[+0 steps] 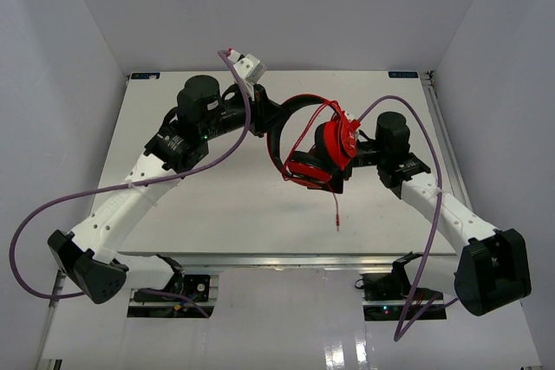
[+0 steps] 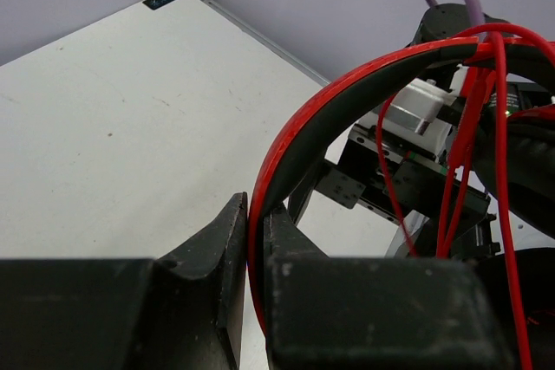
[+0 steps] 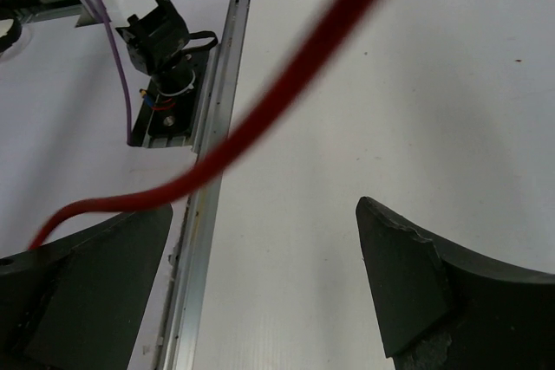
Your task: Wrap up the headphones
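The red headphones point(image 1: 316, 158) hang above the middle of the table. My left gripper point(image 1: 267, 119) is shut on their red-and-black headband point(image 2: 347, 93), which is pinched between the two black fingers point(image 2: 217, 249). Thin red cable point(image 2: 468, 127) runs in several strands across the headband and ear cups. A loose end of the cable point(image 1: 336, 210) dangles toward the table. My right gripper point(image 1: 354, 155) sits just right of the ear cups, open wide. In the right wrist view the cable point(image 3: 260, 114) passes blurred in front of the jaws, held by neither finger.
Thick purple robot cables point(image 1: 52, 205) point(image 1: 425, 214) loop beside both arms. The white table point(image 1: 217, 214) ends in a metal rail point(image 3: 208, 214) at its near edge, with a black mount point(image 3: 165, 67) beyond. Grey walls close in the back and sides.
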